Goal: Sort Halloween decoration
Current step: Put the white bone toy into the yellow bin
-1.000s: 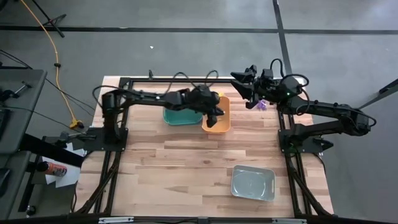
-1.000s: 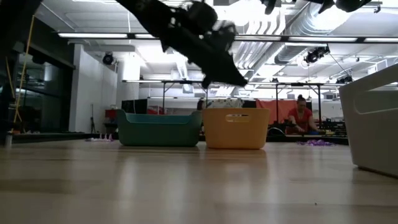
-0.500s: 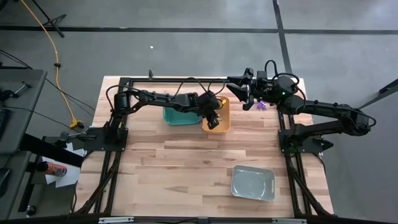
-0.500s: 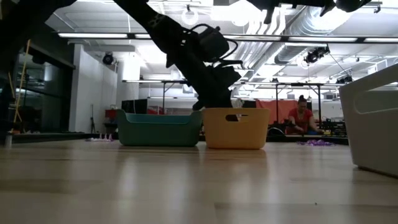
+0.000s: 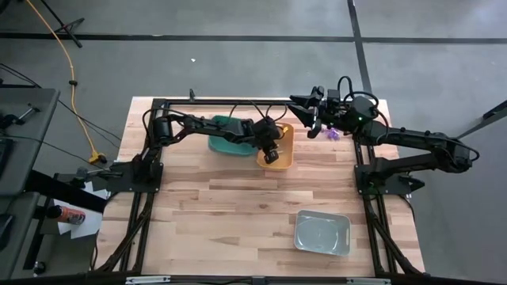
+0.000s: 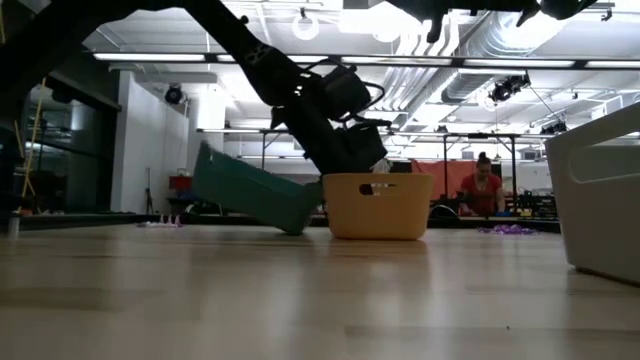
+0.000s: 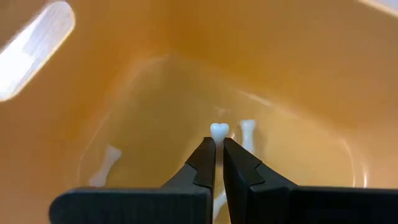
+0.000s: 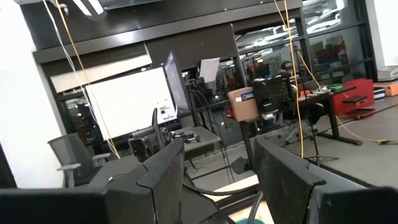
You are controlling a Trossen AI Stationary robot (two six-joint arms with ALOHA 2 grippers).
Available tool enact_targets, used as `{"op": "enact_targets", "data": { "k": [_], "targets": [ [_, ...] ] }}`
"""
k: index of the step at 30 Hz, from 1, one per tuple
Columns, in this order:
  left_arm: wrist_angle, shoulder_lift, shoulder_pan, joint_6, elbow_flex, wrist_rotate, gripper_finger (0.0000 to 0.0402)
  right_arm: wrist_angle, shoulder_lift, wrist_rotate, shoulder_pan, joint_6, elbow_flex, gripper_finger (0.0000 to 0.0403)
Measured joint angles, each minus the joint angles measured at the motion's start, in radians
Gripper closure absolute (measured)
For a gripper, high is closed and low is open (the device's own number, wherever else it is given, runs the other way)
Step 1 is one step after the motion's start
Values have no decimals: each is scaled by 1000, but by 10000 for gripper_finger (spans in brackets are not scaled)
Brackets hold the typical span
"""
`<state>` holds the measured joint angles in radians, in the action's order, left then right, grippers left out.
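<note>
My left gripper (image 7: pixel 219 146) reaches down inside the orange bin (image 5: pixel 287 142), shut on a small white bone trinket (image 7: pixel 219 130). Two more white bones (image 7: pixel 247 127) lie on the bin's floor. The green bin (image 6: pixel 255 190) beside it stands tipped under my left arm, its left end raised and its lower right edge on the table by the orange bin (image 6: pixel 380 205). My right gripper (image 5: pixel 305 111) hangs open in the air at the far right, holding nothing. Purple trinkets (image 5: pixel 333 133) lie on the table below it. My left gripper pinches the white bone between its two fingertips, and the bone's knobbed end (image 7: pixel 219 129) sticks out just past them. The fingers slant down into the orange bin from above. The bone lies along the fingers; whether it touches the bin floor I cannot tell.
A grey bin (image 5: pixel 322 233) stands near the front right of the table, and its wall (image 6: pixel 600 190) fills the right of the low view. Bare wood lies in front of the orange and green bins. A person sits far off in the room behind.
My left gripper has sunk into the orange bin and tipped more steeply down, staying shut. The green bin, which stood flat, has tipped: its left end has risen while its right edge stays on the table by the orange bin.
</note>
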<state>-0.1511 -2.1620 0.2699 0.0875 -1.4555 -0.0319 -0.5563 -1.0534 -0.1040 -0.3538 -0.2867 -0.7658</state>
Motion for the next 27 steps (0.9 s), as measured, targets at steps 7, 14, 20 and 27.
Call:
{"op": "enact_targets", "data": {
  "k": [7,14,20,27],
  "targets": [
    [-2,0,0,-22,0,0,398,0,0,0,0,0,0,215],
    [-18,4,0,-30,-9,-11,362,0,0,0,0,0,0,215],
    [-170,5,0,-86,-114,-11,305,-1,0,0,0,0,0,215],
    [-544,48,45,-198,-304,-10,268,-1,0,0,0,0,0,215]
  ]
}}
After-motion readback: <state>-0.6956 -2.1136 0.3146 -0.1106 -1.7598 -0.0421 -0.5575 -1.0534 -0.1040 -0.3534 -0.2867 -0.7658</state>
